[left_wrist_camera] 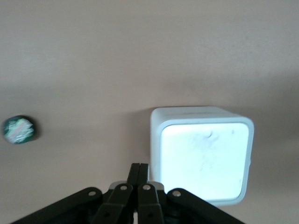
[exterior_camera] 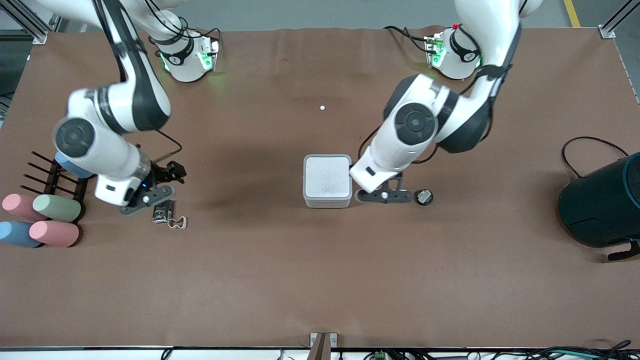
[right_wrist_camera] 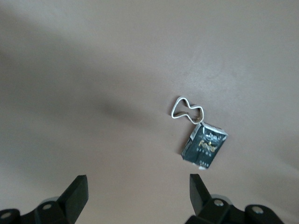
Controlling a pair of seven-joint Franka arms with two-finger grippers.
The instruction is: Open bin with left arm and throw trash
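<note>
**Left gripper pinched shut beside the closed bin**

We are looking across the brown table (exterior_camera: 320,280), and the biggest thing on it is sitting at the left arm's end: a dark teal rounded container (exterior_camera: 602,205) with a black cable looping near it. At the right arm's end, pastel cylinders (exterior_camera: 47,220) in pink, green and blue are lying beside a black pronged rack (exterior_camera: 55,175).

Near the middle, the bin (exterior_camera: 327,181) is standing with its flat white lid down. We are seeing the left gripper (left_wrist_camera: 138,169) right beside the bin's wall, on the side toward the left arm's end, with its fingers pressed together and nothing between them.

The right gripper (right_wrist_camera: 138,198) is hanging over the table with its fingers spread wide and empty. Just beside it, nearer the front camera, the dark snack wrapper (exterior_camera: 163,210) is lying flat, and the curled beige scrap (exterior_camera: 178,223) is touching its corner.

The round black disc with a green label (exterior_camera: 424,197) is resting near the left gripper. A tiny white speck (exterior_camera: 322,107) is sitting farther from the front camera than the bin.
</note>
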